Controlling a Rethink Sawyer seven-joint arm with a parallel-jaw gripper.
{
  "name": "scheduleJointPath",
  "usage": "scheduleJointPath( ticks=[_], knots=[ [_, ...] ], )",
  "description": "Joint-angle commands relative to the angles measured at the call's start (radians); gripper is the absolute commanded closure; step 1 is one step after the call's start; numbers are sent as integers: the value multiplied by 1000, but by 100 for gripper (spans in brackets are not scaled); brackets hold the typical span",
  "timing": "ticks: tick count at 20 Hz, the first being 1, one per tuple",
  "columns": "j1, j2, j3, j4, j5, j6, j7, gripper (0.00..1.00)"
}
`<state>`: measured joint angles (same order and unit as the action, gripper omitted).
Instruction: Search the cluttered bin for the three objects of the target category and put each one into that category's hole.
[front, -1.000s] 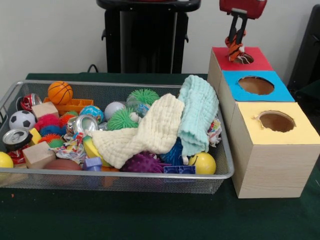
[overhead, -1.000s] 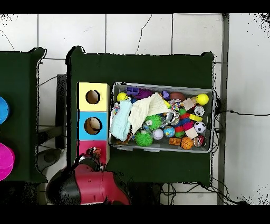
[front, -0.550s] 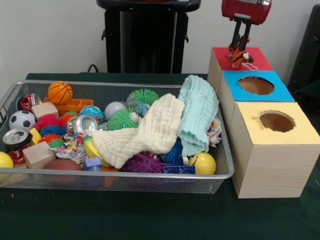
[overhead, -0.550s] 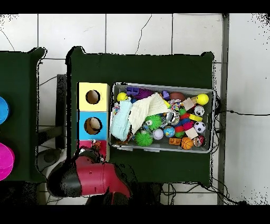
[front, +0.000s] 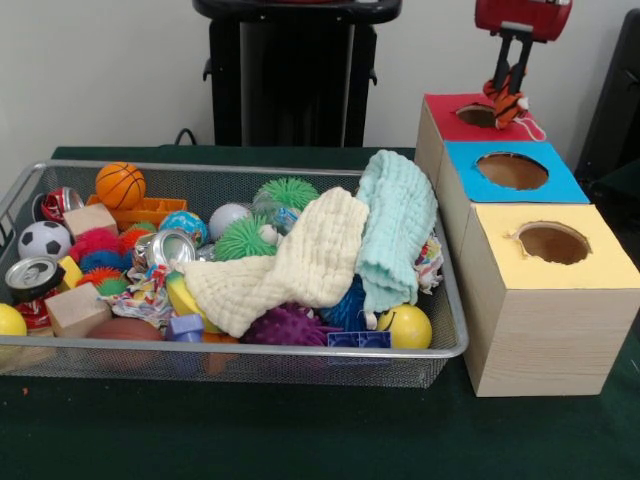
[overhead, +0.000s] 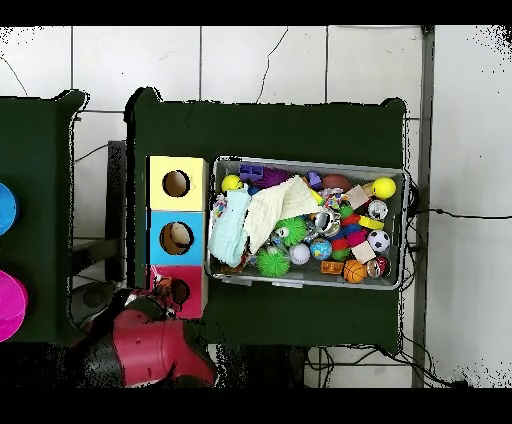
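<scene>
Shifted sideways since the earlier frame, your gripper (front: 509, 92) stays clamped on the small orange-and-black striped soft toy (front: 509, 104), which now hangs just beyond the red-topped wooden box's hole (front: 478, 116), that hole uncovered again.

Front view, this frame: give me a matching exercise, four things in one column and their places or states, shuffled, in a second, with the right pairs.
Things:
1. orange striped toy
2. basketball
3. cream cloth
4. yellow box

Places or states:
A. draped over the clutter mid-bin
B. nearest the camera in the row of boxes
C. held in the gripper beside the red box's hole
D. at the bin's far left corner

Pairs: 1-C, 2-D, 3-A, 4-B
</scene>
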<state>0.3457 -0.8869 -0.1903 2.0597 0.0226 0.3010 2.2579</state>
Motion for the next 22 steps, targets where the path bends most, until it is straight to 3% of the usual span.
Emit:
scheduleJointPath(
  ticks=[1,6,7,19,20,22],
  knots=[
    [68,23,-52,31,53,59,241,100],
    [52,27,-57,98,48,-23,208,100],
    [18,37,-48,95,41,-34,184,100],
    [17,92,-55,43,28,-66,160,100],
    [15,91,-49,44,32,-72,160,0],
    [16,90,-50,41,32,-73,159,0]
  ],
)
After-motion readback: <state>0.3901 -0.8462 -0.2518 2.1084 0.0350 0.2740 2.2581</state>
